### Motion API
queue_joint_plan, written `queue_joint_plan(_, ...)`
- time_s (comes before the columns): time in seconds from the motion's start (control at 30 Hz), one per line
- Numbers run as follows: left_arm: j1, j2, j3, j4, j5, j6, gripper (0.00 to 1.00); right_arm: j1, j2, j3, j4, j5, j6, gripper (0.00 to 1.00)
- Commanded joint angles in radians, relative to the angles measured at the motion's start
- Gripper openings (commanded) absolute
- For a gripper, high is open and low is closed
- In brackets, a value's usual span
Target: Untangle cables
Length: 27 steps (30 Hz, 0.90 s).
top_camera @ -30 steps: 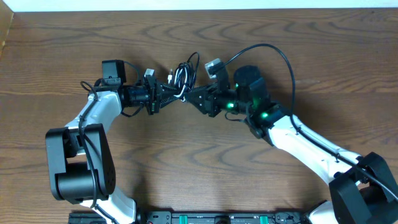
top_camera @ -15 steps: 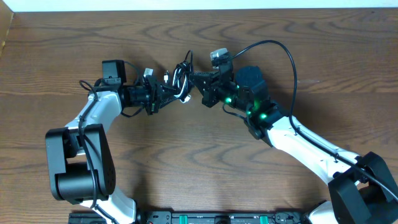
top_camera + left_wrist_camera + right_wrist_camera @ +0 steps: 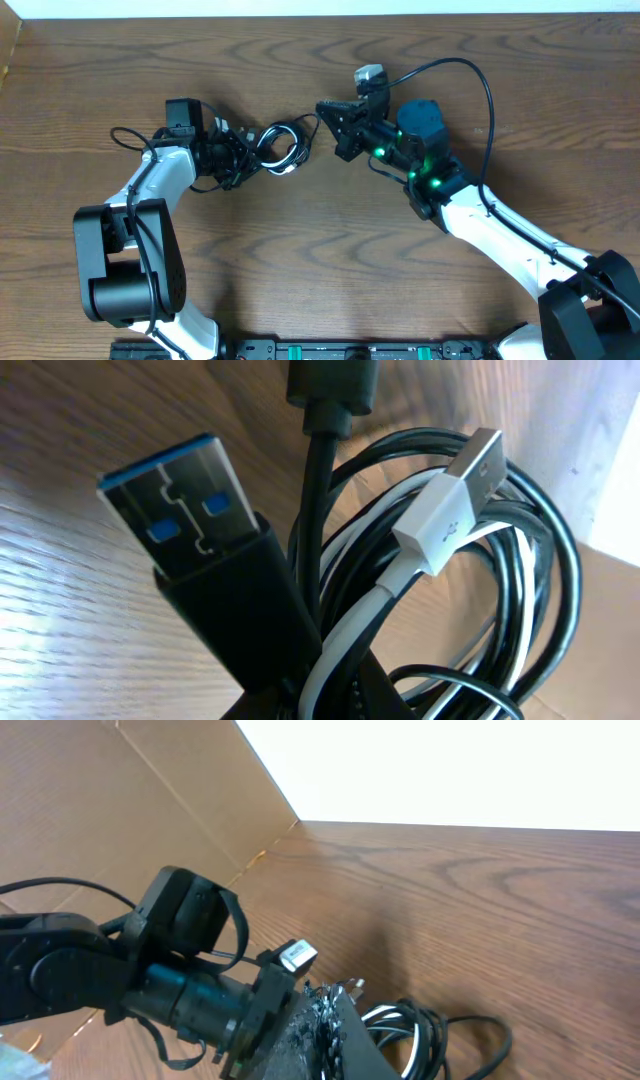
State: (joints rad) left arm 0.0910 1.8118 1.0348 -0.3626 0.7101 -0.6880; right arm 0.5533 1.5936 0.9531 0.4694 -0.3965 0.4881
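Two cables make up the job: the black cable (image 3: pixel 550 590) and the white cable (image 3: pixel 390 588) are wound together into one bundle (image 3: pixel 282 146) on or just over the table (image 3: pixel 330 260), and we cannot tell which. The bundle sits at the tip of the left gripper (image 3: pixel 243 157). We judge that gripper to be clenched on the bundle, since every strand in the left wrist view runs down to one spot under the lens. The right gripper (image 3: pixel 325 112) is well above the coil, clear of it. Its jaws are closed, and they have no strand.

For the step in hand, we would keep the left as a firm anchor and have the right take a plug end, never a mid-loop. It should draw that end out along the line of the coil, slowly, and ease off if the turns cinch. The white plug (image 3: pixel 455 490) lies on top and looks the freest.

The black jacket is glossy and round, stacked in several turns, and probably springy. The white one is smooth and softer-looking, threaded between the black turns. The black plug (image 3: pixel 190 495) is a boxy matte housing with a blue tongue. The white plug has a bright metal shell on a squared body. The table is brown wood grain and likely slick.
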Motion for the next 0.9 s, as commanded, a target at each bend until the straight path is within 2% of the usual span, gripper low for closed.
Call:
queue_joint_plan(0.0, 0.003, 0.002, 0.003, 0.002, -0.057, 0.024, 0.08, -0.003, -0.019, 0.014, -0.054, -0.001, -0.018, 0.1)
queue_joint_plan(0.1, 0.004, 0.002, 0.003, 0.002, -0.056, 0.021, 0.08, -0.003, -0.019, 0.014, -0.177, 0.052, -0.022, 0.5)
queue_joint_plan(0.2, 0.004, 0.002, 0.003, 0.002, -0.057, 0.021, 0.08, -0.003, -0.019, 0.014, -0.297, 0.144, -0.023, 0.99)
queue_joint_plan(0.3, 0.004, 0.002, 0.003, 0.002, -0.057, 0.022, 0.08, -0.003, -0.019, 0.014, -0.42, 0.234, -0.022, 0.99)
queue_joint_plan(0.6, 0.004, 0.002, 0.003, 0.002, -0.056, 0.021, 0.08, -0.002, -0.019, 0.014, -0.692, 0.237, -0.022, 0.99)
queue_joint_plan(0.87, 0.004, 0.002, 0.003, 0.002, -0.056, 0.007, 0.08, -0.002, -0.019, 0.014, -0.78, 0.237, -0.022, 0.99)
